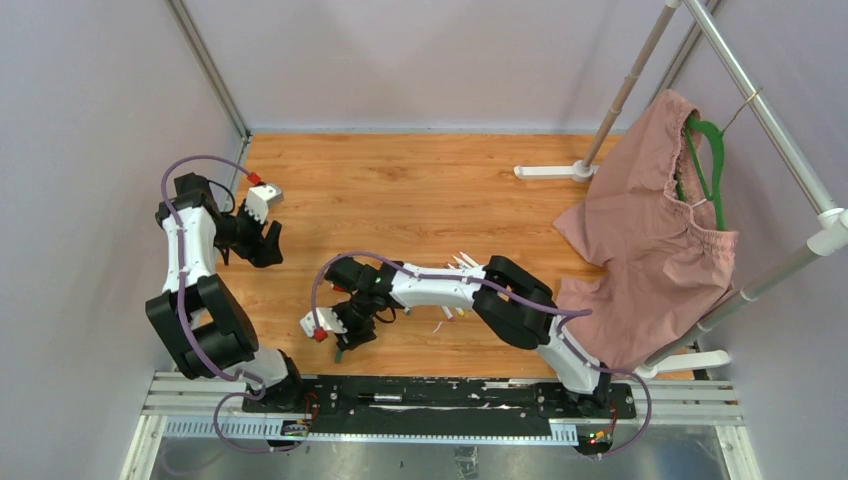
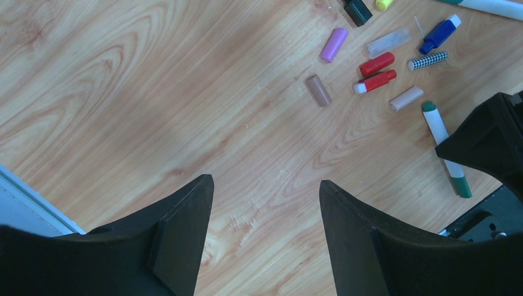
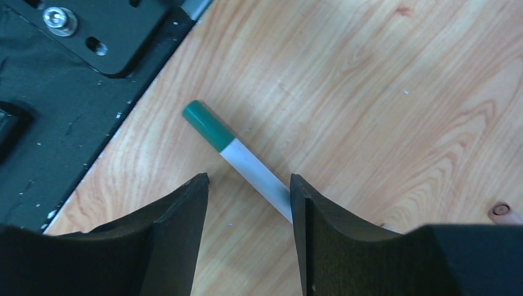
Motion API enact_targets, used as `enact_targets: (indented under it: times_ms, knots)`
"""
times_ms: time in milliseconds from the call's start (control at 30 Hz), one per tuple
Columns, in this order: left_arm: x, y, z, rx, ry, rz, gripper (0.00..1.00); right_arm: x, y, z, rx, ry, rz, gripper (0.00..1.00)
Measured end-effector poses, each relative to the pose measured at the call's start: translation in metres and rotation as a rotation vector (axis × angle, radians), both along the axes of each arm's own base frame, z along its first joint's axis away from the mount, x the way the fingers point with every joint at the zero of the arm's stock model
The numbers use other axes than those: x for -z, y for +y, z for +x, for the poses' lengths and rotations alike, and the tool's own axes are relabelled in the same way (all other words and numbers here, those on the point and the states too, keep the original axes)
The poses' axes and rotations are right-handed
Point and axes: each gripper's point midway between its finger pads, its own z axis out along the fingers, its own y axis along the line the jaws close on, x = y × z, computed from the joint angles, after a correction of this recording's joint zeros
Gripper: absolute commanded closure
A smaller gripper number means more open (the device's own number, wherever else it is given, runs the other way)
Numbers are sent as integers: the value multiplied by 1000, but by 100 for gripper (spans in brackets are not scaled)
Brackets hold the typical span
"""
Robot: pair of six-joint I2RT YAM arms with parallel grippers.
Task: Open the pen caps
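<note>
At the near edge of the desk (image 1: 420, 190), just beyond the black base rail (image 3: 74, 74), lies a green marker (image 3: 256, 176). The right wrist view shows it best: its green cap (image 3: 205, 122) points towards the rail and is on the barrel. The white barrel runs back between the right fingers (image 3: 166, 246), which stand apart on either side of it with a gap wider than the pen; whether either one touches it cannot be told. The left wrist view adds what that close view cuts off, a darker green tip (image 2: 428, 106) at the marker's other end. Just past that tip it shows loose caps scattered on the wood: a beige one (image 2: 406, 98), two red ones (image 2: 377, 64), a checkered one (image 2: 427, 60), a brown one (image 2: 319, 90), then purple (image 2: 333, 44), clear (image 2: 388, 42), blue (image 2: 439, 34), black (image 2: 358, 11) and yellow (image 2: 384, 3). The overhead view hides most of these under the right arm, with only some white pens (image 1: 462, 260) poking out beyond it. The left fingers (image 2: 179, 234) are spread wide with only bare wood between them, well to the left of the marker. Only the overhead view takes in a pink cloth (image 1: 650, 240) on a green hanger (image 1: 705, 160), hung on a white rack (image 1: 760, 100) far to the marker's right.
</note>
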Motion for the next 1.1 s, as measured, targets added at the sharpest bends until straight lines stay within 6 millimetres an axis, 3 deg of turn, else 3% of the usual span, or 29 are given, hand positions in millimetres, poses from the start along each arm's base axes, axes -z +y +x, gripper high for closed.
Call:
enact_targets:
  times_ms: [333, 600, 667, 767, 933, 1033, 1100]
  knots:
    - [-5, 1, -1, 2, -22, 16, 31, 3, -3, 15, 67, 27, 3, 72]
    - [-12, 1, -2, 4, -35, 21, 30, 4, -34, 9, 183, 38, 6, 85]
    - [-14, 0, -4, 8, -38, 23, 29, 4, -44, 9, 228, 38, 3, 85]
    - [-19, -3, -6, 24, -55, 24, 29, 5, -57, 9, 299, 43, 5, 75]
    - [-22, -9, -12, 47, -58, 9, 28, 6, -70, 12, 422, 58, 4, 69]
    - [-22, -16, -13, 73, -53, 7, 26, 6, -75, 16, 478, 70, 0, 74]
    - [-23, -22, -14, 101, -52, 7, 23, 7, -77, 16, 501, 80, -1, 83]
